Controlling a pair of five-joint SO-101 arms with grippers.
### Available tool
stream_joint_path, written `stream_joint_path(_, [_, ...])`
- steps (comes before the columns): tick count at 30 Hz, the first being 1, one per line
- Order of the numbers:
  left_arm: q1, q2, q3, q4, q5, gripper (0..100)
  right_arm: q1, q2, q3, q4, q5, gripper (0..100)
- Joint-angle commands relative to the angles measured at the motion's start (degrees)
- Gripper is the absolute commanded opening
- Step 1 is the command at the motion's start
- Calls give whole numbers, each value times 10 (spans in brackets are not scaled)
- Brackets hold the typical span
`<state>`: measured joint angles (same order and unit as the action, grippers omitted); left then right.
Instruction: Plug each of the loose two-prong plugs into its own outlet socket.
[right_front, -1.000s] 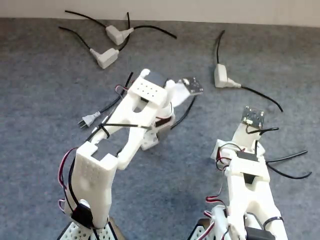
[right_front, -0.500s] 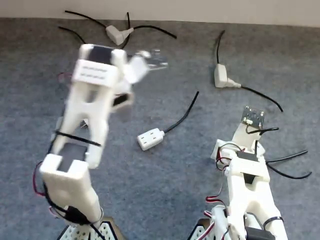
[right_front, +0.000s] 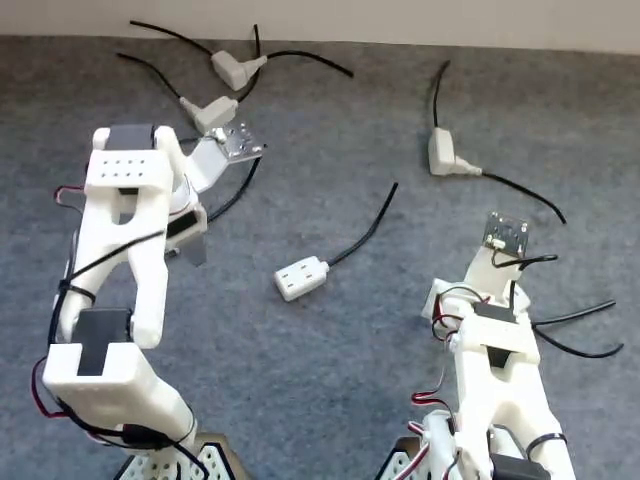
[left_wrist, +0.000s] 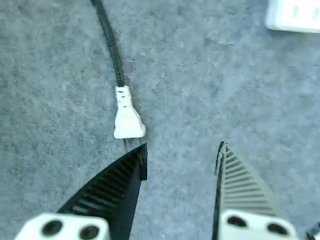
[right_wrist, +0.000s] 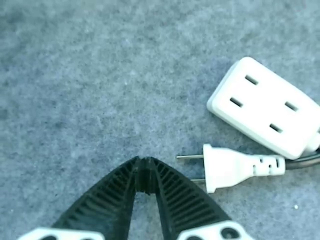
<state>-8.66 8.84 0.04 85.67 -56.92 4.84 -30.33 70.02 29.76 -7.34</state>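
Grey carpet (right_front: 350, 380): left gripper (left_wrist: 182, 146), spread open and empty, hangs just off the loose plug (left_wrist: 129, 120) lying flat; recommend centring over its body, clear of cord (left_wrist: 111, 45), before closing; right gripper (right_wrist: 145, 161) clenched on nothing.

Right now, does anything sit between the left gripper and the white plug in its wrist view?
Nothing visible does. The two-prong plug lies on bare grey carpet just ahead of the open left gripper.
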Motion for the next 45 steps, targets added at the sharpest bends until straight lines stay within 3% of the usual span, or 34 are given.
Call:
stream_joint_path(1, [-21, -25, 58, -94, 0, 232, 2, -11, -1, -12, -6, 9])
stream_joint_path(11, [-45, -11, 87, -135, 6, 232, 2, -11, -1, -12, -6, 9])
stream_joint_path(18, [-65, 107, -35, -144, 37, 229, 2, -11, -1, -12, -6, 9])
stream_joint_path(24, [-64, 130, -113, -76, 34, 229, 2, -11, -1, -12, -6, 9])
stream_joint_path(32, [-59, 131, -42, -105, -1, 231, 2, -11, -1, -12, -6, 9])
stream_joint_path(37, [-59, 131, -14, -156, 5, 231, 2, -11, -1, -12, -6, 9])
stream_joint_path(45, [-38, 172, -17, -158, 29, 228, 2, -11, -1, -12, -6, 9])
